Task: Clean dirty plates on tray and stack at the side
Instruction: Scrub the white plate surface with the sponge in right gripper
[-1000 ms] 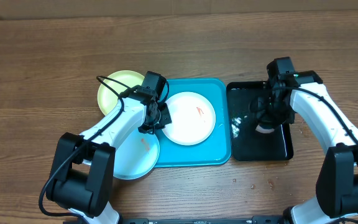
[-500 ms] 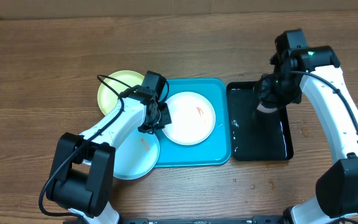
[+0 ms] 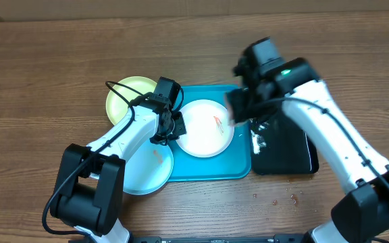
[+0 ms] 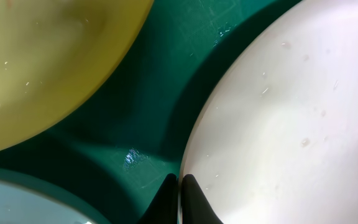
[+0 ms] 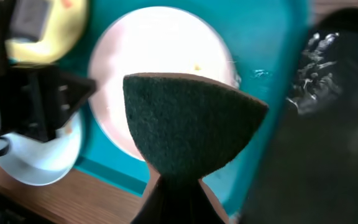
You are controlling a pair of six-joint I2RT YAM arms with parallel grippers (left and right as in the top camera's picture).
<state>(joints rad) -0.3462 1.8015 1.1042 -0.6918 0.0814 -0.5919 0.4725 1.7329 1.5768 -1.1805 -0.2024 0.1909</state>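
The white plate (image 3: 206, 129) lies on the turquoise tray (image 3: 238, 165) with an orange-red smear (image 3: 217, 120) near its right side. My left gripper (image 3: 170, 132) is shut on the plate's left rim, the thin edge pinched between its fingertips (image 4: 191, 190). A lime green plate (image 3: 128, 96) sits off the tray's upper left corner. A light blue plate (image 3: 146, 170) with a small smear overlaps the tray's lower left edge. My right gripper (image 3: 238, 108) hovers above the tray's right part, shut on a dark green scouring sponge (image 5: 191, 124) that hangs over the white plate (image 5: 160, 56).
A glossy black tray (image 3: 289, 152) with water drops stands right of the turquoise tray. Small specks (image 3: 282, 200) dot the wooden table in front of it. The left arm's cable loops over the green plate.
The right arm has swung left from the black tray to above the turquoise tray, carrying the sponge. The left gripper and all plates have stayed where they were.
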